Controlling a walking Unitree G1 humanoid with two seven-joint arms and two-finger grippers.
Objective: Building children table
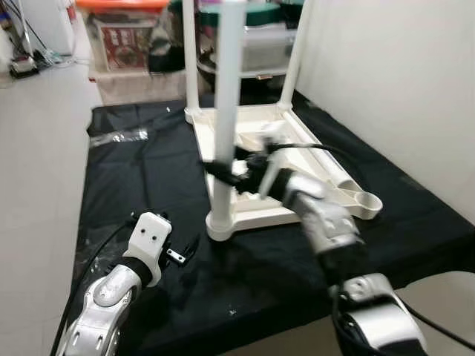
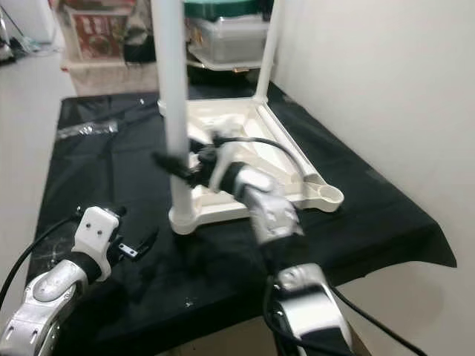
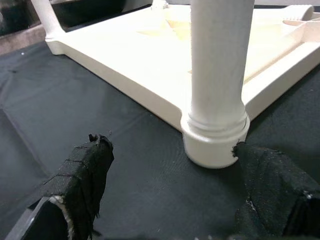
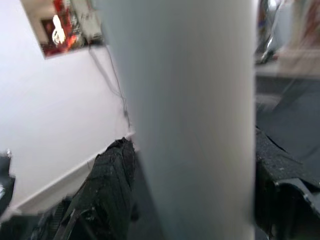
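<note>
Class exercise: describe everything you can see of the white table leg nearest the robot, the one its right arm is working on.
The nearest leg is a plain white round tube, plastic by its look, standing upright. Its foot sits in a ringed round socket at the near corner of the upturned cream tabletop, which lies on a black cloth. The right end effector has its black fingers either side of the leg, partway up. The left end effector hovers open over the cloth, aimed at the socket, not touching it. The leg's top runs out of frame.

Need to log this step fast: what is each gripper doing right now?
Left gripper: open, holding nothing, low over the black cloth.
Right gripper: open around the white table leg.
</note>
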